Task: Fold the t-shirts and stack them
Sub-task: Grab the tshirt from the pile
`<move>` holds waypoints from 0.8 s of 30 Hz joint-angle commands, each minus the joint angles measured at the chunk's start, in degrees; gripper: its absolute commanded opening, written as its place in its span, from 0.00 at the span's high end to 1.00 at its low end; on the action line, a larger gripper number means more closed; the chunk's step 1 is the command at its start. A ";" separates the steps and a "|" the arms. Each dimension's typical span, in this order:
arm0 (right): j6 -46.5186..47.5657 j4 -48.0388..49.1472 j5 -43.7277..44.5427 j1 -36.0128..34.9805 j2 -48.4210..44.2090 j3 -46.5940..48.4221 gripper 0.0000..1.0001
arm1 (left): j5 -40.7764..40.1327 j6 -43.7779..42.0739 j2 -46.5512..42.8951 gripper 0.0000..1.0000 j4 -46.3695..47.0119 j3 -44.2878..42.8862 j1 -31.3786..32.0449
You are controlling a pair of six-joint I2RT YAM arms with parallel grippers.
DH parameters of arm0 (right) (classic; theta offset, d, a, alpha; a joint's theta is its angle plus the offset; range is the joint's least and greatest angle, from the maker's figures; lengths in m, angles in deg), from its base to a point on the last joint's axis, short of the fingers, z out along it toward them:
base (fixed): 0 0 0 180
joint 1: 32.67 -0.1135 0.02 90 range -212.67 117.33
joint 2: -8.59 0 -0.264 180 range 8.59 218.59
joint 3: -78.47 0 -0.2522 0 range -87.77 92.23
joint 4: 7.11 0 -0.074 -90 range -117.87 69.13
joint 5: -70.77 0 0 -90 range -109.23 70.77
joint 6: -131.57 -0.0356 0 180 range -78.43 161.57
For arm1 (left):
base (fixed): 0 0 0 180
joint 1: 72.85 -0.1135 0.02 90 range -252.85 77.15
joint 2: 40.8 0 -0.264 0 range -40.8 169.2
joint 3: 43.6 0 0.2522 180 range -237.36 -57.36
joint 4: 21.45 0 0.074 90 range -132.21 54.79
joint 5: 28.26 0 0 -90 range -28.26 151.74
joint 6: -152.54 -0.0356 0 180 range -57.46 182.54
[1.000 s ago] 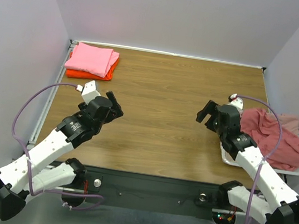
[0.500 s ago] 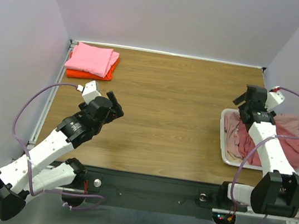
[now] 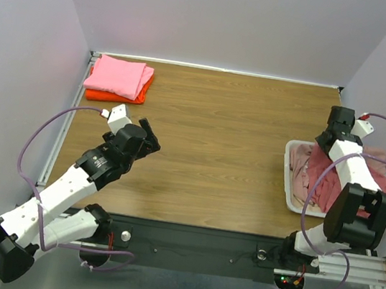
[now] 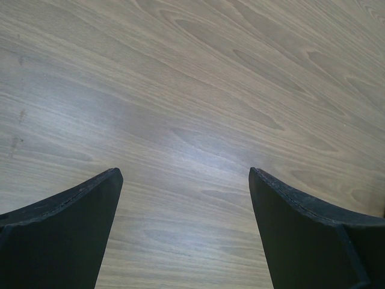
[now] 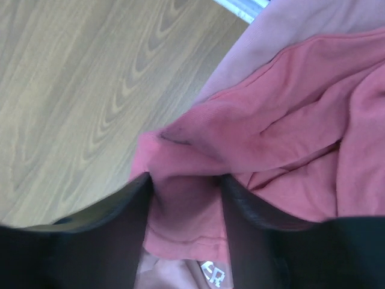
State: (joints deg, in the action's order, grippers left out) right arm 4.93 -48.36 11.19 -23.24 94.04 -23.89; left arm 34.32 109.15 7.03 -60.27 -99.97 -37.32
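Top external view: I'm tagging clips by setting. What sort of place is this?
Most likely a lab robot cell, not a home: bare pale walls box in a wood-grain table, two robot arms are bolted along its near edge, and the right gripper is closing on a rose-red t-shirt in the basket.

The light pink cloth t-shirt (image 3: 118,75) lies on the bright orange cloth t-shirt (image 3: 106,96), far left on the wooden table (image 3: 215,140). At the right, the dusty rose-red cloth t-shirt (image 5: 283,114) lies in the white plastic basket (image 3: 286,169), under my right gripper (image 5: 185,179).
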 commanded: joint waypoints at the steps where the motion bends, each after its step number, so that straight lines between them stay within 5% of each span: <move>1: -0.18 1.64 -1.93 0.59 0.94 2.22 0.52 | -0.88 -0.29 -0.02 0.01 1.85 0.33 -0.02; 5: 0.08 2.17 -2.55 0.85 2.00 2.13 0.58 | -0.97 -0.20 -0.11 0.02 1.94 0.34 -0.02; 13: 0.78 3.31 -4.66 1.47 0.77 1.69 0.98 | -1.14 -0.20 -0.55 0.02 1.86 0.25 -0.02; 24: 4.47 2.96 -2.91 1.64 -15.20 3.18 1.00 | -0.97 -0.12 -1.69 0.02 1.50 0.25 -0.02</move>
State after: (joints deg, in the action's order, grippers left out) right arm 7.42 -48.62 6.99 -21.86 86.37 -23.74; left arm 34.32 109.17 6.83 -60.18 -99.97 -37.32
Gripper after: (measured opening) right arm 0.048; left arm 0.985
